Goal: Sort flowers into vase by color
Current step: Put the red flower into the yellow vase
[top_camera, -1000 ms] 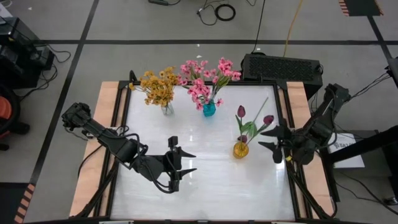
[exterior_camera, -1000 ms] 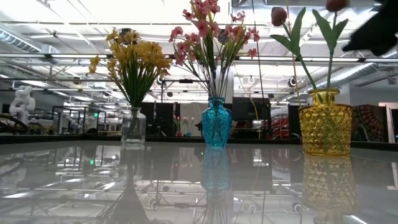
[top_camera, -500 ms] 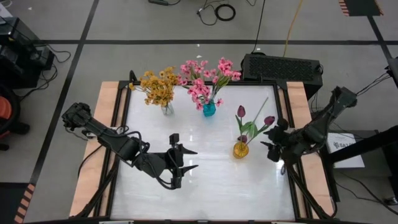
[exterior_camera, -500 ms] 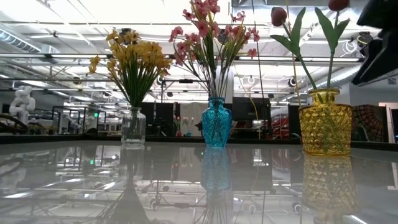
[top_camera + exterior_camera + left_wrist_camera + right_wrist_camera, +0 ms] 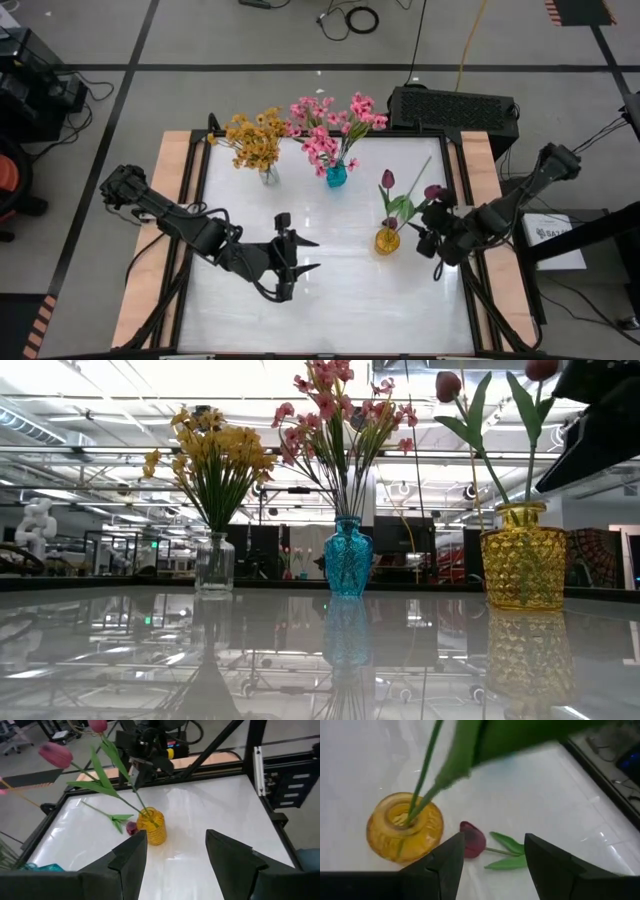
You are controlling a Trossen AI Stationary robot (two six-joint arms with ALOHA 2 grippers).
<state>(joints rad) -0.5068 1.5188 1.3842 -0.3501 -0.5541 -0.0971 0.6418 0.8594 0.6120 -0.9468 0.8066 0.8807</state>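
Observation:
Three vases stand on the white table. A clear vase (image 5: 268, 176) holds yellow-orange sprays (image 5: 255, 140), and a teal vase (image 5: 336, 175) holds pink sprays (image 5: 330, 125). A yellow vase (image 5: 387, 240) holds two dark magenta tulips (image 5: 388, 180). A third tulip lies on the table, its bud (image 5: 472, 840) beside that vase. My right gripper (image 5: 430, 228) hovers open just right of the yellow vase, over the lying tulip, its fingers (image 5: 451, 855) on either side of it. My left gripper (image 5: 318, 254) waits open at the table's middle, pointing toward the yellow vase (image 5: 151, 826).
A black frame and wooden side boards border the table (image 5: 330, 300). A black box (image 5: 452, 108) sits behind the far right corner. The vases stand along the far half; the near half is bare white surface. A standing tulip's leaf (image 5: 470, 750) hangs close above my right gripper.
My right gripper has moved toward the table's left, closing in on the yellow vase and the tulip lying beside it, and has stayed open. The flowers and vases have kept their places.

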